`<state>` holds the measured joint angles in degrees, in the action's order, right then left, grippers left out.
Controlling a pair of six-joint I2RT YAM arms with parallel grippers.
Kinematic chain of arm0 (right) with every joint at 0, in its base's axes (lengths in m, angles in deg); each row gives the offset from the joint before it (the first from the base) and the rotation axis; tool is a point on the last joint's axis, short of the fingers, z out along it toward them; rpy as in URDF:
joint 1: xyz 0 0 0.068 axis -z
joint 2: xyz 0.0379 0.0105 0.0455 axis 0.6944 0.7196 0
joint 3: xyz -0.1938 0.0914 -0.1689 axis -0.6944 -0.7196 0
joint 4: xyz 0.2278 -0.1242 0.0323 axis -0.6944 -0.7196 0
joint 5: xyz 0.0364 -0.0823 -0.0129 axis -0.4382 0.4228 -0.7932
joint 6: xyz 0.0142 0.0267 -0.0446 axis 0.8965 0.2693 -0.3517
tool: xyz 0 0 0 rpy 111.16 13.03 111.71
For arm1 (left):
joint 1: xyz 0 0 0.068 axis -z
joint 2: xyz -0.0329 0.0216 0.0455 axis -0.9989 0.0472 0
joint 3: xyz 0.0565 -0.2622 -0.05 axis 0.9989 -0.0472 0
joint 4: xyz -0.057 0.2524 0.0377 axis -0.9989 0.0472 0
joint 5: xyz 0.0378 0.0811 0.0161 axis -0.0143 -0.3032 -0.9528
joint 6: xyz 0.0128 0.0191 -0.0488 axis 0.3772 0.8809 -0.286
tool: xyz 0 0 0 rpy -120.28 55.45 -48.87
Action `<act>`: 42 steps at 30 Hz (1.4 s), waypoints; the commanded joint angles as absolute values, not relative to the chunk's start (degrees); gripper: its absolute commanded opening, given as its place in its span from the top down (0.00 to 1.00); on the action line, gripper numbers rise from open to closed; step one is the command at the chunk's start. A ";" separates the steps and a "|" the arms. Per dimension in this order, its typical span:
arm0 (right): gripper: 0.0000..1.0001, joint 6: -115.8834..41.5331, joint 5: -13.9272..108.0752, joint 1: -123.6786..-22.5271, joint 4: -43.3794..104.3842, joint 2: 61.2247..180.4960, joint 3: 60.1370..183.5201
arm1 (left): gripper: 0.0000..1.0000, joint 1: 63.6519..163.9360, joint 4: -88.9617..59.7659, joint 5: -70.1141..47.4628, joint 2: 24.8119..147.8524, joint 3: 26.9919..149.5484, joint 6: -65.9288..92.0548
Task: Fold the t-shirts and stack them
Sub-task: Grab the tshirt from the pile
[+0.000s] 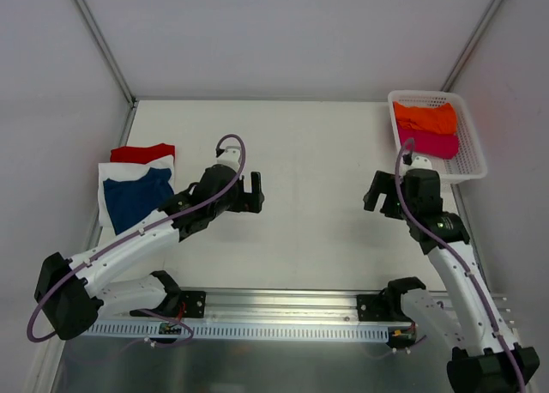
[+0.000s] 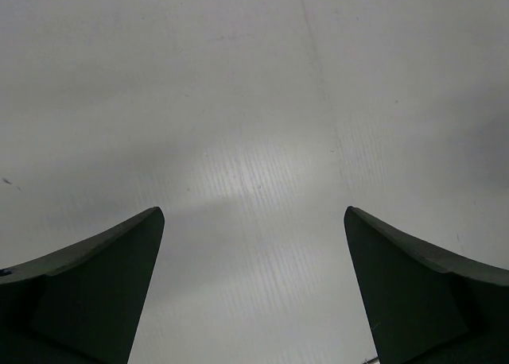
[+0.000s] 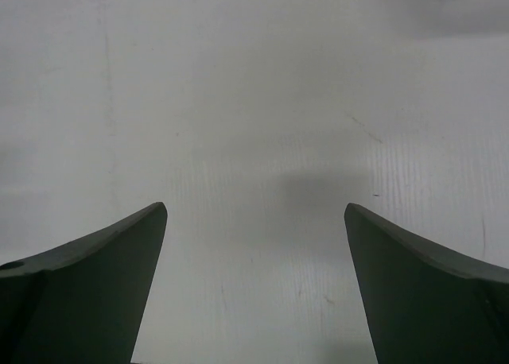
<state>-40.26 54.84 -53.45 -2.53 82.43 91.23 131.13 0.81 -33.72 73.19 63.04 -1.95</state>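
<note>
stack: navy shirt (image 1: pixel 137 197) on white (image 1: pixel 106 177) and red (image 1: pixel 141 153), far left, guessing so mid-table (image 1: pixel 317 153) stays free for folding | basket (image 1: pixel 473 157): orange (image 1: pixel 424 117) + pink (image 1: pixel 429 144) shirts, not folded yet | left gripper (image 1: pixel 250 193): jaws apart, empty | right gripper (image 1: pixel 381 196): same, near basket, probably grabs next

white tee (image 1: pixel 110 171) mostly hid., pink tee (image 1: pixel 429 144) partly

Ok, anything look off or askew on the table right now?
Only the left stack: the navy shirt sits skewed on the white shirt, the red shirt peeking out behind, edges not squared. The orange shirt and magenta shirt lie crumpled in the basket. The left claw and right claw are open, empty.
</note>
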 commanded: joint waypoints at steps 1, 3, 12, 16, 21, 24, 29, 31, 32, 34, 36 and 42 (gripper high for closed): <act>0.01 -43.37 69.63 -59.43 -1.95 88.35 92.94 | 0.01 130.89 1.83 -36.29 72.71 63.04 -0.32; 0.01 -43.46 81.45 -67.56 -3.88 92.23 95.31 | 0.01 130.80 1.74 -36.46 72.36 62.42 -0.14; 0.00 -52.34 98.65 -73.78 -4.31 128.96 119.29 | 0.01 130.71 2.62 -37.07 68.42 59.96 0.91; 0.01 -50.85 93.75 -64.65 -3.71 136.89 128.54 | 0.01 130.63 3.32 -39.70 63.50 56.54 2.05; 0.01 -52.16 85.39 -54.97 3.15 139.87 133.02 | 0.01 130.36 3.50 -41.38 57.08 53.37 3.72; 0.01 -53.39 81.36 -51.19 3.94 142.69 137.40 | 0.01 130.19 3.33 -41.39 54.53 51.70 3.99; 0.00 -52.43 70.47 -45.66 11.31 145.07 139.62 | 0.01 130.10 3.33 -41.82 52.41 49.59 4.43; 0.00 -52.25 70.27 -45.21 12.37 147.78 142.68 | 0.01 130.10 3.50 -41.82 51.97 48.63 4.34; 0.01 -52.08 70.45 -44.86 12.38 148.84 144.18 | 0.01 130.10 3.41 -41.82 51.54 48.36 3.90; 0.00 -50.50 70.01 -44.24 12.29 151.39 146.99 | 0.01 130.10 3.33 -41.12 50.57 47.22 2.76; 0.00 -49.71 68.34 -42.93 11.41 156.04 153.22 | 0.01 130.10 3.07 -40.16 48.81 46.43 1.53; 0.01 -48.73 65.87 -39.94 0.97 171.07 178.53 | 0.01 130.10 2.80 -40.94 43.19 44.05 3.20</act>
<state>-50.01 67.36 -41.76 6.02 167.17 167.60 130.69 3.47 -40.65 45.69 44.70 2.62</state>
